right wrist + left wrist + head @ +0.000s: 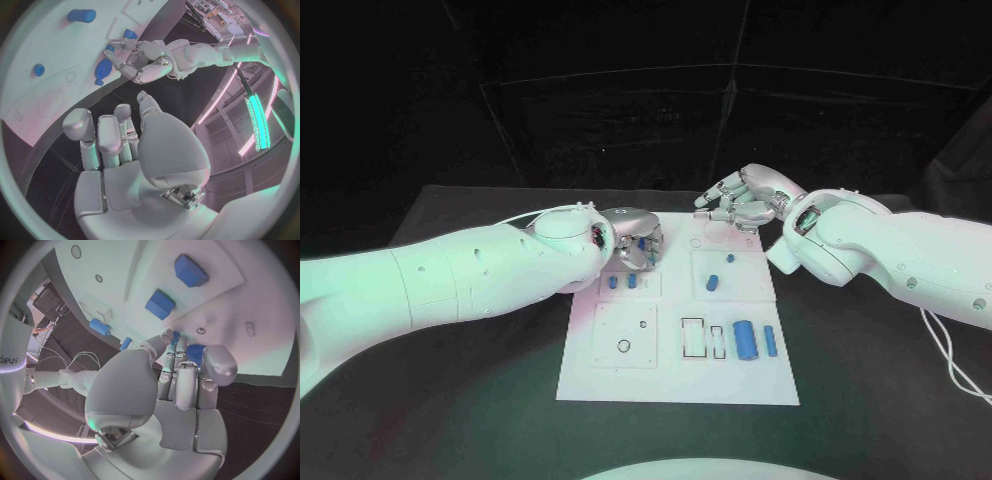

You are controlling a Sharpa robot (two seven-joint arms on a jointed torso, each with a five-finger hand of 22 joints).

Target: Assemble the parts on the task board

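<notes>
The left arm reaches in low across the black table and its left hand hangs over the far left part of the task board, fingers curled downward. In the left wrist view the fingers bunch together around a small blue part, which shows between the fingertips just above the white plate; the hand grips that part.

The right arm bends in from the other side, and the right hand floats just past the far edge of the board, above the table. Its fingers are loosely bent and apart, with nothing in them.

The board is a flat, matte white rectangle with thin black outlines of slots and circles drawn on it. The hands are smooth silver metal with rounded segments; the arms are glossy white shells.

Just below the left hand's fingers, 2 small blue blocks sit side by side on the board. Near the right hand, toward the robot, lie a slim blue peg and a short rounded blue piece. Farther from both hands, at the near end of the board, a thick blue cylinder lies just beside a thinner blue bar. A thin white cable trails beside the right forearm.
</notes>
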